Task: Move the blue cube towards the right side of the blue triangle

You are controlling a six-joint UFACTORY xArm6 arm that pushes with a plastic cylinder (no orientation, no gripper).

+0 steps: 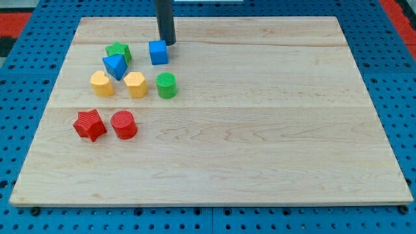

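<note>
The blue cube sits near the view's top left on the wooden board. The blue triangle lies to its lower left, with a gap between them. My tip is at the cube's upper right corner, touching or almost touching it. The dark rod rises out of the view's top.
A green star-like block sits just above the blue triangle. A yellow heart-like block, a yellow hexagon and a green cylinder line up below. A red star and a red cylinder lie lower left.
</note>
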